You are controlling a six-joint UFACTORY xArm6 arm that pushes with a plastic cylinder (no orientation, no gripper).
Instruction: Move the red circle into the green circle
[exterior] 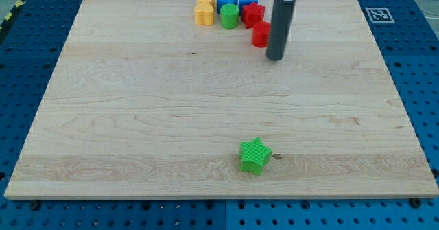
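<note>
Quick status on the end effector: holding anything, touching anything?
My tip: a bare rod, holds nothing; it sits right beside the red circle block, on its right. Contact cannot be told.

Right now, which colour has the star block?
Green: the star sits near the view's bottom in the camera view.

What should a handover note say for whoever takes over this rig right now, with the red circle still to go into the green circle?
No gripper on this arm: my tip is down on the wooden board, right beside the red circle, on its view-right side; contact cannot be confirmed.
The green circle sits in the cluster at the view's top, up and to the view's left of the red circle, with another red block between them.
Done: tip placed next to the red circle.
Left: push the red circle toward the view's upper left until it meets the green circle, probably steering around the other red block.
The green star near the view's bottom is not involved.
</note>
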